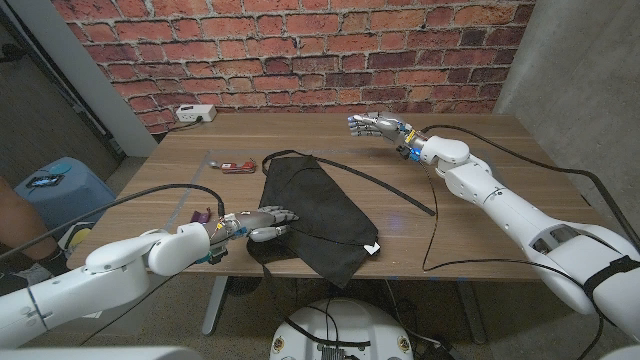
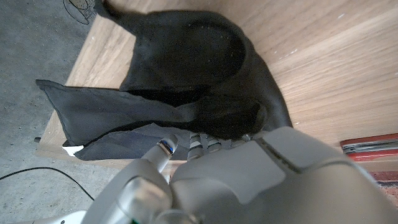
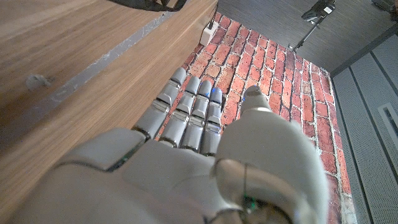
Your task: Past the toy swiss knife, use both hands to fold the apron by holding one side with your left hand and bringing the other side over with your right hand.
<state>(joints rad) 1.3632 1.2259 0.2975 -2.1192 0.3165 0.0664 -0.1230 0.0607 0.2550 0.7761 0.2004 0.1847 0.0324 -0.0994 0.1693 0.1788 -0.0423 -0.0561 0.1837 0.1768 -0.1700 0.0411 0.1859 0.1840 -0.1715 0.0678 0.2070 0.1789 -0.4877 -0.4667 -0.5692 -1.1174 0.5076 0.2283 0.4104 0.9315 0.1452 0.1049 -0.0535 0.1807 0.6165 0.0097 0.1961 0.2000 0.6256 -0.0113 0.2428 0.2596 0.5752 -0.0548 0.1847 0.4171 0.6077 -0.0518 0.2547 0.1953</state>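
**A:** Table (image 1: 480, 215) first: what is it, and what lies on it?

**B:** It is a wide brown wooden table with a red brick wall (image 1: 300, 40) behind it. A black fabric apron (image 1: 315, 215) lies a little left of the middle, folded into a long dark shape that runs from the far middle to the near edge. A small white tag (image 1: 372, 248) shows at its near right corner, and a thin black strap (image 1: 375, 182) trails off to the right across the wood.

**A:** Where are the arms?

**B:** The left robot hand (image 1: 262, 224) is at the apron's near left edge, fingers reaching onto the cloth. The left wrist view shows its fingertips (image 2: 165, 147) against the dark folds there, so it rests on that side; whether any cloth is pinched I cannot tell. The right robot hand (image 1: 380, 127) is well apart from the apron, raised at the far right of the table. In the right wrist view its fingers (image 3: 186, 112) lie straight and side by side with nothing in them, so it is released.

**A:** And the smaller things?

**B:** A red toy swiss knife (image 1: 233, 166) lies near the table's far left, just left of the apron's far end. A white power strip (image 1: 196, 114) sits at the far left edge against the wall.
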